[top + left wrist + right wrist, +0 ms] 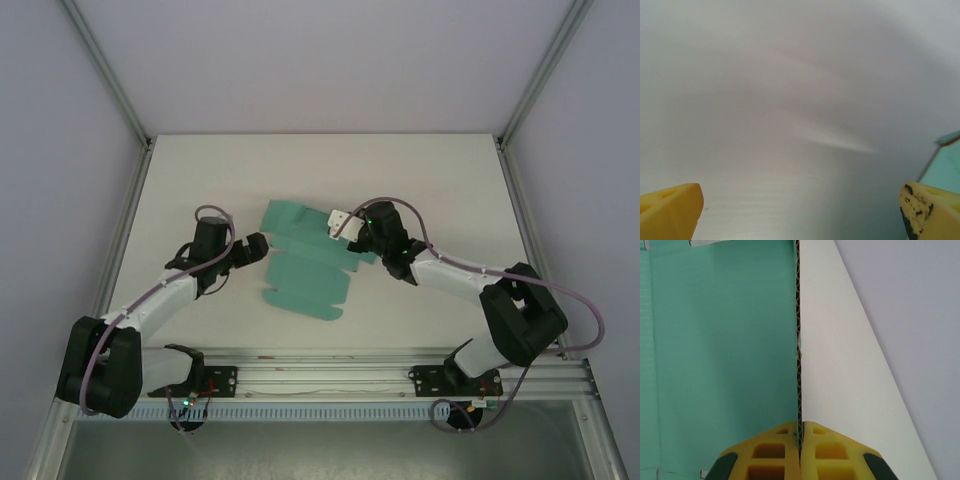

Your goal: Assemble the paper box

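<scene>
The paper box (300, 268) is a teal die-cut sheet lying mostly flat in the middle of the white table. My right gripper (346, 226) is shut on a flap at the sheet's far right edge, and the flap's white underside shows there. In the right wrist view the yellow fingers (775, 452) pinch the card edge-on, with the teal face (720, 350) to the left and the white table (840, 370) to the right. My left gripper (258, 247) hovers at the sheet's left edge, open. Its yellow fingertips (670, 210) stand wide apart with nothing between them, and a teal corner (951, 162) shows at the right.
The white table (200, 190) is bounded by grey side walls and aluminium posts (110, 80). A metal rail (330, 375) runs along the near edge between the two arm bases.
</scene>
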Controlling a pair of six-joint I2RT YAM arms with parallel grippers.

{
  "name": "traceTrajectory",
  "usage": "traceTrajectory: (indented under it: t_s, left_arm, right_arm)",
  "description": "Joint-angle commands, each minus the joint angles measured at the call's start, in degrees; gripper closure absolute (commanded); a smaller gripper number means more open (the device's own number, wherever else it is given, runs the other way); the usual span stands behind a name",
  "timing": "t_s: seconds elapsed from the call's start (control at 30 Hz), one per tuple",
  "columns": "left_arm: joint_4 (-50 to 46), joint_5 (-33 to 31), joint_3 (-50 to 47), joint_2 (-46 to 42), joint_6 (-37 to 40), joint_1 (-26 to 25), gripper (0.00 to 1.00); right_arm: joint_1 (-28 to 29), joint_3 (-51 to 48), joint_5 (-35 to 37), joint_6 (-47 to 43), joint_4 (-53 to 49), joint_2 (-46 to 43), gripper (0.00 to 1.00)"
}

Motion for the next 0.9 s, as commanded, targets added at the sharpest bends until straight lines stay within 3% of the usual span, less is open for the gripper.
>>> traceTrajectory:
  t_s: [0.0,0.1,0.33,0.6,0.87]
  left_arm:
    - [-0.02,-4.73,-1.81,-1.07,0.75,1.21,0.00]
    - [1.73,-5.84,-2.54,-0.01,1.15,1.30,0.00]
    - [11.09,5.54,-3.96,2.96,5.78,1.29,0.00]
    - [17.65,13.68,-7.65,0.56,7.96,1.03,0.00]
    - [21.01,16.57,-7.21,2.74,11.09,-2.23,0.00]
  right_arm:
    - [-0.19,-0.32,-2.84,1.79,-2.02,-0.92,1.00]
    - [-0.26,0.13,-2.93,2.02,-3.08,-0.53,1.00]
    - [-0.64,0.47,-4.44,4.11,-2.89,-0.44,1.00]
    - [-1.31,1.57,-5.76,6.33,-4.59,-0.30,1.00]
    - [-1.54,1.60,-9.35,7.61,-4.57,-0.44,1.00]
